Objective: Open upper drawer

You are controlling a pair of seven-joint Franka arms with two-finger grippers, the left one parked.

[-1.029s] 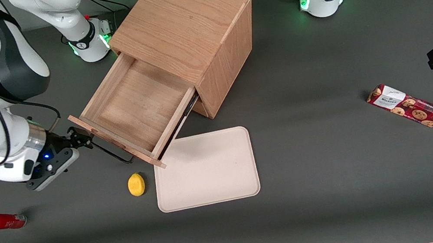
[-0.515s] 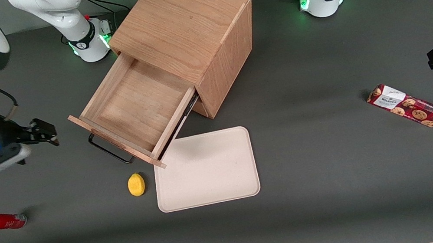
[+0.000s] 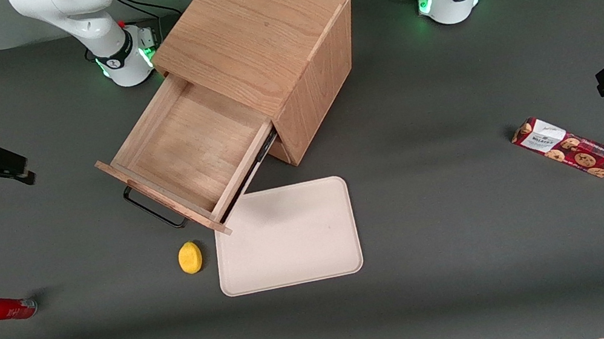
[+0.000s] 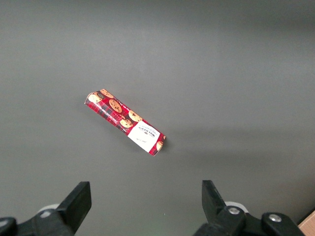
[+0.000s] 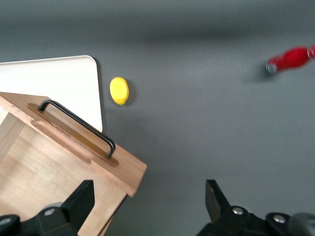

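Upper light-oak drawer with thin black bar handle (image 3: pixel 185 152) stands pulled well out of the oak cabinet (image 3: pixel 263 47).
Black two-finger claw (image 3: pixel 1 166) spread wide, gripping nothing, well apart from the drawer, toward the working arm's end of the dark grey tabletop (image 3: pixel 451 292).

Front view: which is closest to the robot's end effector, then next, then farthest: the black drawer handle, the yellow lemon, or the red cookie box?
From the open end effector:
1. Black metal bar handle, on the open drawer front.
2. Round yellow lemon, beside the beige tray.
3. Red cookie box, toward the parked arm's end.

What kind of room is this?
Probably a robot test lab: white robot arm bases bolted on a dark grey table, the open black gripper off the pulled-out light-oak upper drawer, and a red cookie pack.
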